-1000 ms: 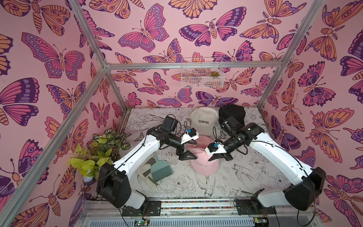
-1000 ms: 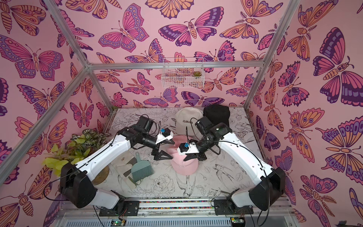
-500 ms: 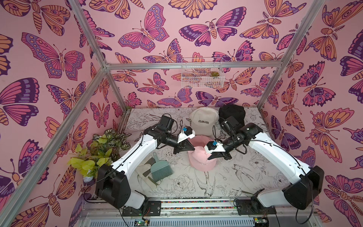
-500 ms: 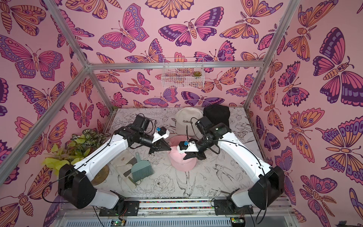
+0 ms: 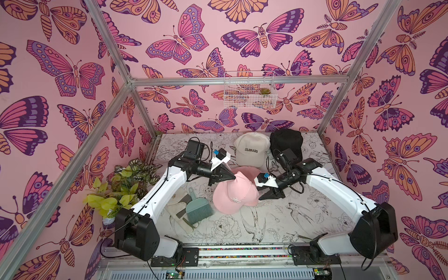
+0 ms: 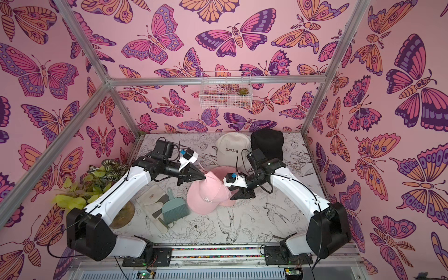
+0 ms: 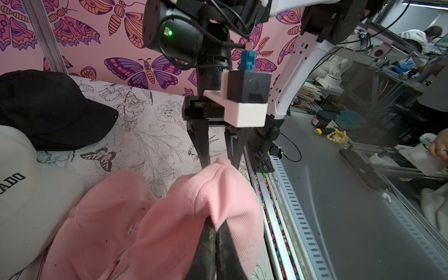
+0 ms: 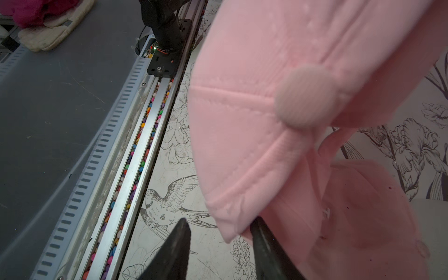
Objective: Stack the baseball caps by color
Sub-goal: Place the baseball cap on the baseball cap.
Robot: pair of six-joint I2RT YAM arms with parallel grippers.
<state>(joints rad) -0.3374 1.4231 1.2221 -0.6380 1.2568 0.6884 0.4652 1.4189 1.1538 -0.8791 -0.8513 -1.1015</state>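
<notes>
My left gripper (image 7: 217, 229) is shut on a fold of the crown of a pink cap (image 5: 234, 194) and holds it tilted above the mat. In both top views its tips (image 6: 203, 178) pinch the cap's upper edge. The right gripper (image 8: 219, 225) stands open, and the cap's edge (image 8: 228, 232) hangs loose between its fingers (image 5: 263, 196). A second pink cap (image 5: 248, 169) lies under and behind the held one. Further back are a cream COLORADO cap (image 5: 252, 150) and a black cap (image 5: 286, 143).
A teal hand brush (image 5: 198, 209) lies on beige and grey gloves left of the pink cap. A leafy plant (image 5: 121, 189) fills the left corner. A wire basket (image 5: 249, 89) hangs on the back wall. The front rail (image 5: 242, 252) borders the mat.
My left gripper closed on the pink cap's crown. The right gripper, shut on the cap before, has opened and let go. The cap has swung slightly left.
</notes>
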